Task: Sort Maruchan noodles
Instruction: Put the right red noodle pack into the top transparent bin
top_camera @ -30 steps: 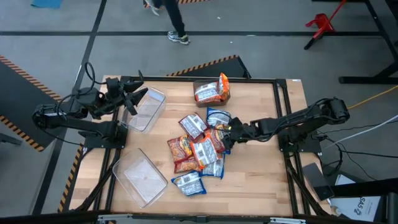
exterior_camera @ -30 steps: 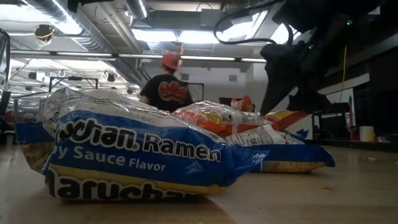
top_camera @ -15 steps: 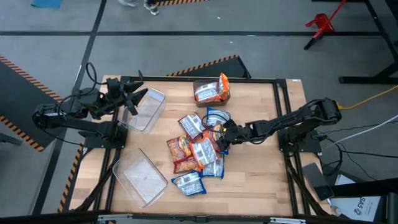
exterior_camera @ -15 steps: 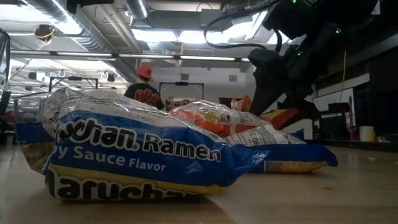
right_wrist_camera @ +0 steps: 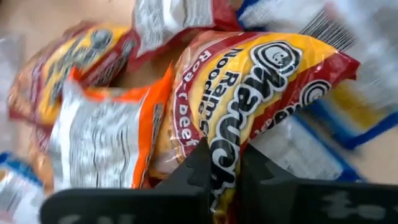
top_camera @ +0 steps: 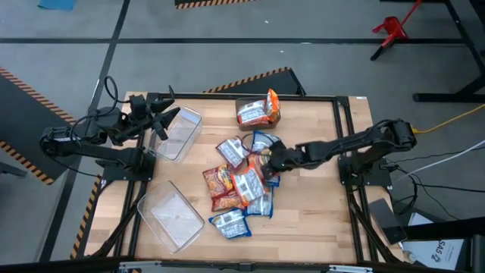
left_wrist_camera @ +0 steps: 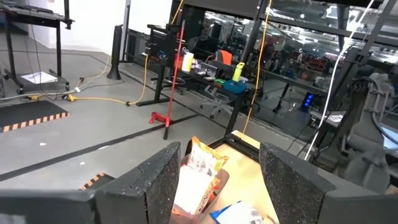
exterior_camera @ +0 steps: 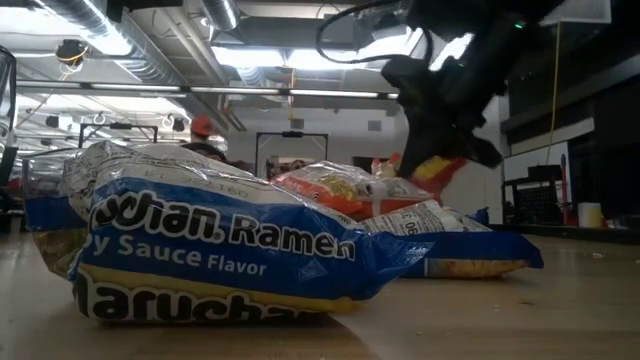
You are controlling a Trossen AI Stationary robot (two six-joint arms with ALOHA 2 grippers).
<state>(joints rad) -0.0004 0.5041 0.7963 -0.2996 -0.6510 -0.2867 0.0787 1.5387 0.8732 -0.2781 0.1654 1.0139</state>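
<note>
- The left gripper (top_camera: 165, 121) hangs over the clear bin (top_camera: 180, 135) at the far left of the tabletop (top_camera: 318, 220), exactly where it was a second ago; its fingers (left_wrist_camera: 158, 180) stand partly open and hold nothing.
- A second empty bin (top_camera: 171, 216) sits at the near left, and a small tray (top_camera: 246, 102) at the far middle already carries two packets (top_camera: 258, 111).
- The heap of noodle packets (top_camera: 239, 186) lies in the middle of the tabletop, blue and orange ones overlapping.
- The right gripper (top_camera: 270, 161) has slid leftward from the heap's right edge onto its far-right side within the last second, and its fingers have closed from wide to narrow.
- The right wrist view shows those fingers pinching the edge of a red-and-yellow packet (right_wrist_camera: 249, 93).
- That suggests one packet is now gripped and ready to lift toward a bin, though it is not yet raised clear of its neighbours.
</note>
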